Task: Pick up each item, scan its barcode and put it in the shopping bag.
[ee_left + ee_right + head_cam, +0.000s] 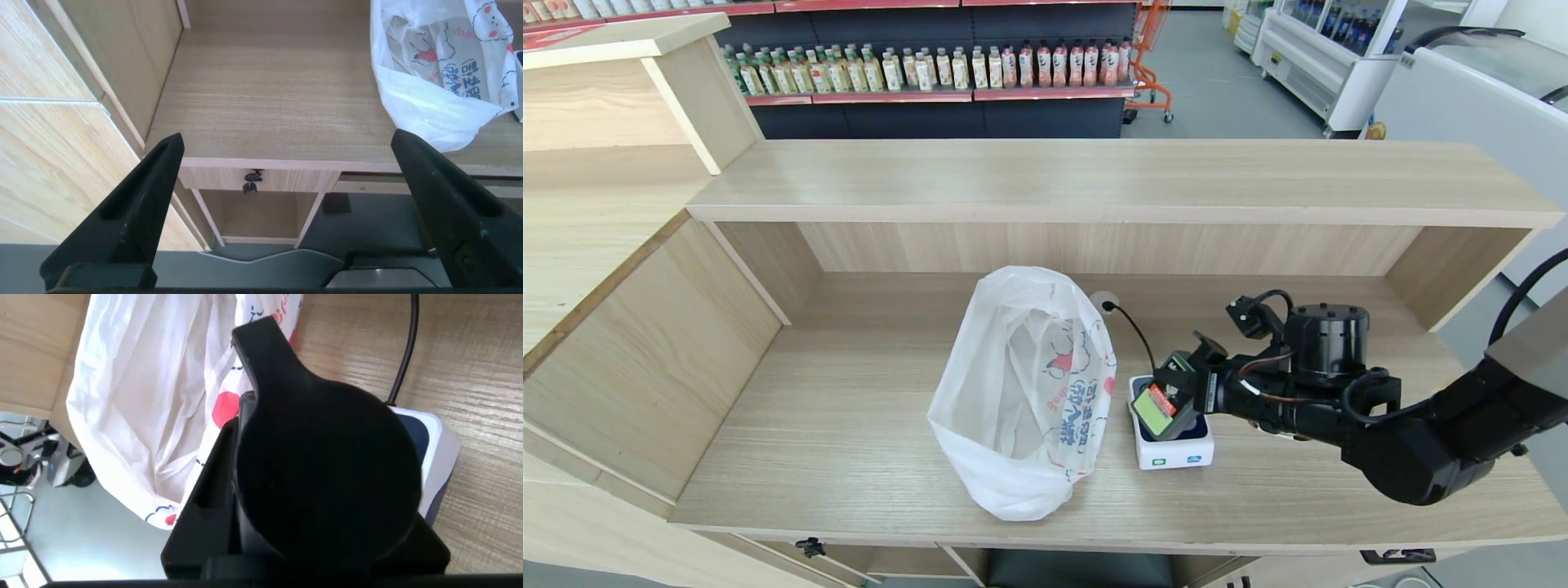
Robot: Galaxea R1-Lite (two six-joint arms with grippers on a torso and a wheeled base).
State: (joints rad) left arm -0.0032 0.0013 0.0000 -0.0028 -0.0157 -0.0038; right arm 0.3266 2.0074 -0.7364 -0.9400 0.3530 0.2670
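looks to be at the scanning step: holds a small green-and-red item [1152, 411] clamped in the right gripper [1168, 400], tilted, just above the white scanner [1176, 453]. cannot tell from here which face carries the barcode, or whether the item touches the scanner top. keeps the left gripper [286, 140] with its jaws wide apart and nothing between them, out beyond the counter's near edge, well apart from the work.

next, probably, calls for a short carry toward the robot's left to the shopping bag [1021, 392], which stands just beside the scanner with its mouth open upward. needs enough lift to clear the bag's floppy rim, then a release over the opening. risks snagging the thin plastic or pushing the bag over if brought in too low. should also mind the black cable [1135, 331] running from behind the scanner to a hole in the counter.

works on a pale wood-grain counter [833, 425] boxed in by side panels and a raised ledge [1094, 175] at the back. faces a shop floor beyond: a shelf of bottles [931, 69], an orange cart [1152, 49], white chest freezers [1339, 57].
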